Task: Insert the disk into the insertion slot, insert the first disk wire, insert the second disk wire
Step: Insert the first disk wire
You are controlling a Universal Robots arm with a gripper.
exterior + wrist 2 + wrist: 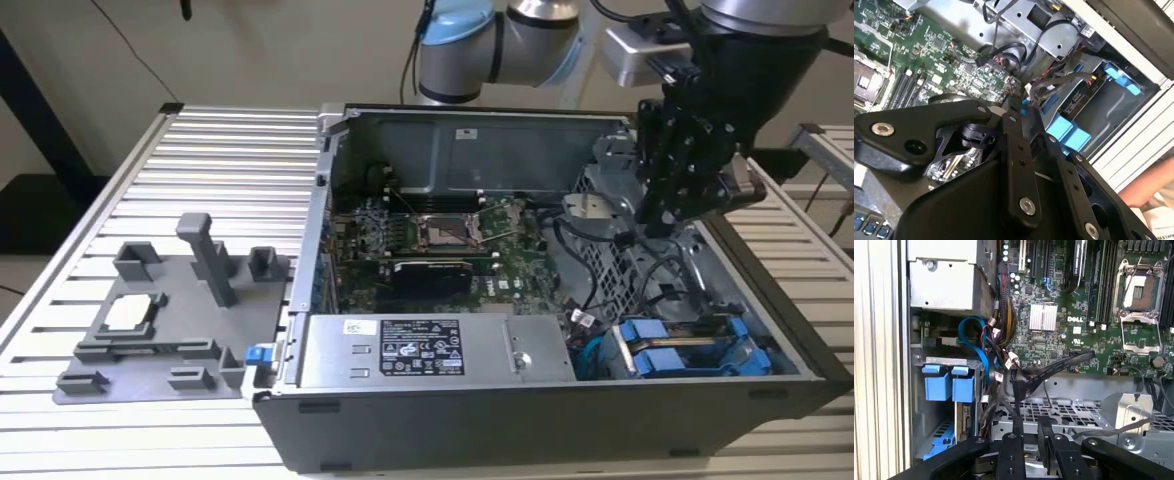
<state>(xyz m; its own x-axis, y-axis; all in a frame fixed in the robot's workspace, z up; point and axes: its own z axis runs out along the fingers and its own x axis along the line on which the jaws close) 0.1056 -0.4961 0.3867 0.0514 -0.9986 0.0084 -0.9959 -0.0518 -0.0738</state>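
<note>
The slatted metal counter (227, 150) carries an open computer case (534, 425), which lies on its side. A grey plastic fixture (160, 330) lies beside the case, at 9 o'clock from it in the exterior view.

Inside the case, the green motherboard (427, 240) takes the middle. The silver power supply (427, 350) lies along the near wall, at 6 o'clock from the motherboard.

The robot arm (747, 40) comes in from 1 o'clock. Its gripper (661, 228) hangs over the metal drive cage (1064, 412), at 3 o'clock from the motherboard. In the first wrist view the fingers (1018, 440) are narrow, almost together, and I see nothing held between them.

The disk (641, 333) sits in the drive bay in the case's 4 o'clock corner, well apart from the gripper. Its long axis runs from 9 to 3 o'clock, and its blue tab end points to 9 o'clock, toward the power supply. The other blue-framed drive (663, 362) lies just beside it, parallel, on the side of the near wall.

Black cables (1054, 367) cross between the bay and the motherboard.
</note>
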